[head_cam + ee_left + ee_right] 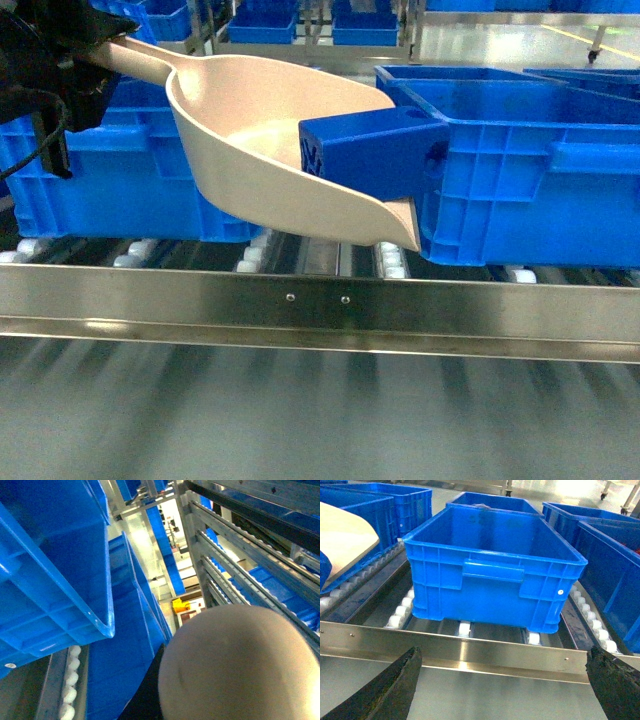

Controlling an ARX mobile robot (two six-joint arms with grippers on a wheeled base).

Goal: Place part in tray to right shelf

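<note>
Head view: cream tray (255,135), handle running to upper left into the dark left gripper (45,60); grip there judged clenched on the handle, jaws not clearly visible. Blue part (375,150) lies at the tray's lip, centre frame, above the right shelf rail (320,300), between blue crates (530,170).

Left wrist view: tray's rounded back (235,665) fills lower right; pincer hidden, cannot tell.

Right wrist view: right gripper's fingers (390,687) spread wide, empty, at bottom corners; tray (345,535) far left. Left arm is nearer.
</note>
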